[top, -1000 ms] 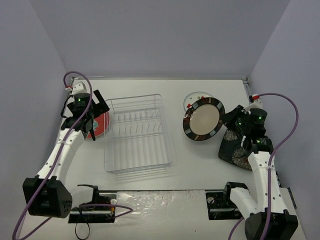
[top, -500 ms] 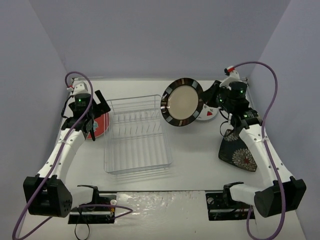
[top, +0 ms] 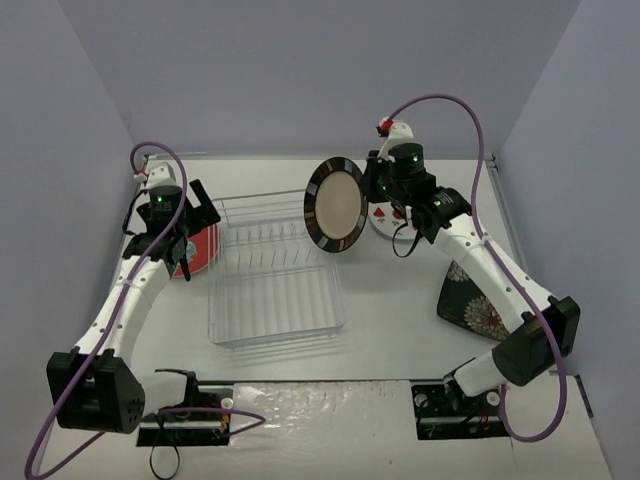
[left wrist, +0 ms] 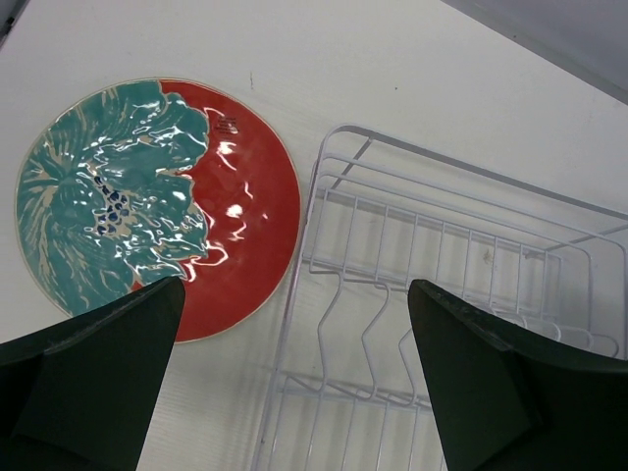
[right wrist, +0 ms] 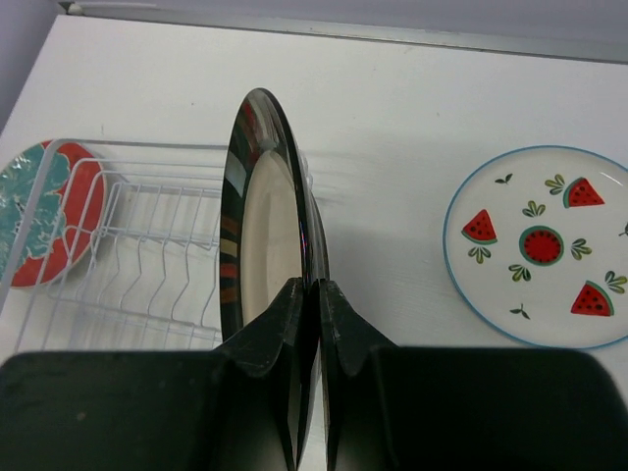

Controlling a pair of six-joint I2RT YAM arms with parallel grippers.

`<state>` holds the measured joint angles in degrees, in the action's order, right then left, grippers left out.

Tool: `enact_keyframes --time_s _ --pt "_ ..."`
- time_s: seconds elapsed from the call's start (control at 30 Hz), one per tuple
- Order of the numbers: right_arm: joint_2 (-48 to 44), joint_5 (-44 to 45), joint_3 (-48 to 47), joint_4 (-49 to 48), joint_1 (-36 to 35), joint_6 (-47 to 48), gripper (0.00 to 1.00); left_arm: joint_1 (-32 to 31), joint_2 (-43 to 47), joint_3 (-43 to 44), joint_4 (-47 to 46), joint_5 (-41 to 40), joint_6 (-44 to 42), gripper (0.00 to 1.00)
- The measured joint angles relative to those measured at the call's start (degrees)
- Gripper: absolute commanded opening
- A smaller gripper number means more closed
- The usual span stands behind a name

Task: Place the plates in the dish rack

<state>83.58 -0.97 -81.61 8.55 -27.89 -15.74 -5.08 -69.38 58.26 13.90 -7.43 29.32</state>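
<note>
Right tool (right wrist: 309, 294) pinches round dark-striped, tan-centred plate (top: 335, 205) upright, airborne by far right corner of silvery wire dish rack (top: 275, 300). Step: carrying. Next: lower edge-on between prongs. Left tool (left wrist: 294, 285) spread.

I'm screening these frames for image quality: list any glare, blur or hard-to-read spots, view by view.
Left wrist: bright glare ripples across the red plate. Right wrist: reflections streak the dark rim of the striped plate, otherwise sharp. Top external: even light, but the dish rack reads faintly against the white table.
</note>
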Motion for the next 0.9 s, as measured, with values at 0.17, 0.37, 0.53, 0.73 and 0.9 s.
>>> enact_keyframes --time_s 0.17,0.37,0.53,0.73,0.9 --pt "2.0 4.8 -3.3 1.8 -4.2 2.5 0.00 0.0 0.0 0.0 0.2 -0.2 -0.1 0.97" --pt "3.3 11.6 -5.4 3.5 -7.7 4.2 0.00 0.0 0.0 0.0 0.5 -0.4 -0.2 0.97" --pt "6.1 19.3 -7.1 4.1 -12.0 6.0 0.00 0.0 0.0 0.0 0.5 -0.6 -0.2 0.97" --pt "10.1 27.3 -10.2 5.0 -17.9 8.3 0.00 0.0 0.0 0.0 0.8 -1.3 -0.1 0.97" --pt "12.3 33.9 -11.9 5.5 -22.1 10.3 0.00 0.0 0.0 0.0 1.1 -2.0 -0.1 0.97"
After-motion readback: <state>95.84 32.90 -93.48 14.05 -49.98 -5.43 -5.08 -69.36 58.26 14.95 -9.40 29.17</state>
